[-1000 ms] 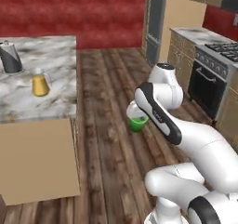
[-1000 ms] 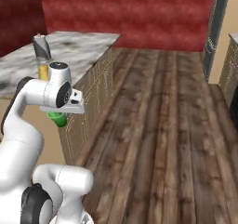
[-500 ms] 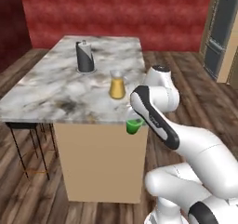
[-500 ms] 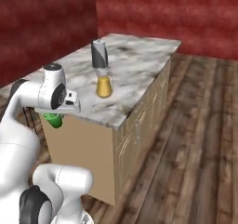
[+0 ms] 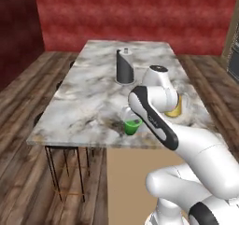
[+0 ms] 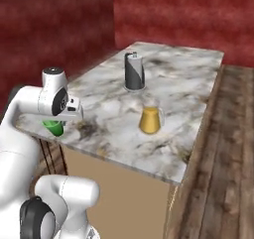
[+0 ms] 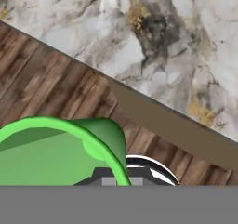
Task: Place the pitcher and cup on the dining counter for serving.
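The green cup (image 5: 132, 126) hangs in the pincer (image 5: 127, 121), which is closed on its rim, right at the near edge of the bench (image 5: 93, 98). From the left base view it looks to be over the marble corner, but the hand view shows its rim (image 7: 60, 144) above the wooden floor (image 7: 42, 79), with the bench edge just beyond, so I'd say it is at the lip, not properly over the top, and not set down. From the right base view the cup (image 6: 53, 127) peeks out below the arm's wrist, beside the near left corner of the marble.

The pitcher (image 6: 150, 120) stands upright on the bench, orange-yellow liquid in it, toward the near right side and well apart from the cup. In the left base view it (image 5: 176, 108) is mostly hidden behind the arm. Farther back on the marble stands a dark grey cylinder with a pale top (image 5: 124, 66), upright on a round base.

By my reckoning half the job is done: the pitcher is served. What's left is to carry the cup inward over the marble, lower it upright and let go.
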